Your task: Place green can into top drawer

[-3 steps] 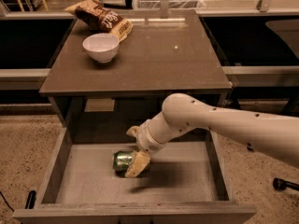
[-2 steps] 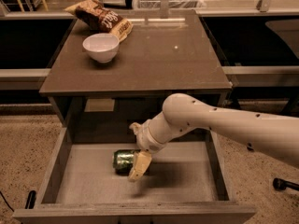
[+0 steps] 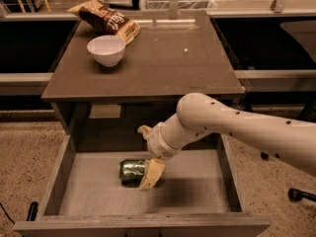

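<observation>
The green can [image 3: 131, 171] lies on its side on the pale bottom of the open top drawer [image 3: 197, 181], left of centre. My gripper [image 3: 146, 156] reaches down into the drawer from the right on a white arm. Its fingers are spread open. The lower finger [image 3: 152, 174] sits against the can's right end, and the upper finger [image 3: 143, 130] is up near the drawer's back. The can rests on the drawer bottom, outside the gap between the fingers.
A white bowl [image 3: 105, 50] and a brown snack bag [image 3: 106, 20] sit on the table top [image 3: 173, 58] at the back left. The drawer's thick front panel [image 3: 143, 228] juts toward me. Speckled floor lies on both sides.
The gripper has edged slightly to the right, away from the can. The can has stayed where it lies on the drawer bottom.
</observation>
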Controlling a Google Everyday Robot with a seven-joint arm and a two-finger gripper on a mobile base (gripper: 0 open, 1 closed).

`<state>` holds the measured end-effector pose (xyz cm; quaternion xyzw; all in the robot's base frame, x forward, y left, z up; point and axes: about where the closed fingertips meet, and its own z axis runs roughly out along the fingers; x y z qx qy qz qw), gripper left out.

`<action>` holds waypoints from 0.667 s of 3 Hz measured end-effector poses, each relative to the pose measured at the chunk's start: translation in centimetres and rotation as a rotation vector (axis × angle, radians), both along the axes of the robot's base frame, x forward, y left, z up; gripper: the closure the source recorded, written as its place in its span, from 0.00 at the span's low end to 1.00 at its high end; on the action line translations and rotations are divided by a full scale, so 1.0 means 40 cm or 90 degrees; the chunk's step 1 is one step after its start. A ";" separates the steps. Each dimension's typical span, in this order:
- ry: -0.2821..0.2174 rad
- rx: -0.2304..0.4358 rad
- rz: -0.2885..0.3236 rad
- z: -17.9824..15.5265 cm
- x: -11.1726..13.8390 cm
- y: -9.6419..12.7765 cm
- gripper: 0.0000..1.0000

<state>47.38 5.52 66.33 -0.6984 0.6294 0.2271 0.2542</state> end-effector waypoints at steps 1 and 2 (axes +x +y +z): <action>-0.046 -0.028 -0.007 0.108 -0.066 -0.032 0.00; -0.119 -0.077 -0.029 0.296 -0.119 -0.113 0.00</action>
